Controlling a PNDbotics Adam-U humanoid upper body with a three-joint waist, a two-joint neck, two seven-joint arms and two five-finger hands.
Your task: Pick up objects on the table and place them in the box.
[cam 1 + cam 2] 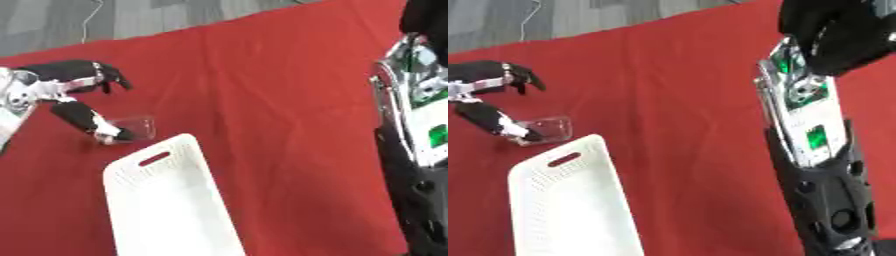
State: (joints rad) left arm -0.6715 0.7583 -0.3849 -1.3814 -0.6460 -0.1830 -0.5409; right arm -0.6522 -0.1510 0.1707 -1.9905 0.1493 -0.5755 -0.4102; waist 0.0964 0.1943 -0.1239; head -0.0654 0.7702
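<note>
- The left hand (74, 95) reaches in from the left edge over the red cloth (280, 100); its fingers are spread apart, the upper ones stretched toward the middle of the table and the thumb pointing down and inward.
- The thumb tip sits at the near edge of a small clear container (136, 127), which lies on the cloth just beyond the box; it looks to be touching, though the blur there makes that hard to swear to. The fingers above are not closed round the container.
- The white box (171, 200), with a slot handle in its far wall, stands askew at the near-left side of the cloth, just beside the container.
- The right arm (820, 165) rises along the right side, black casing below and silver parts above. Its hand (842, 35) shows as a dark shape at the top right corner; I cannot tell how its fingers are set.
</note>
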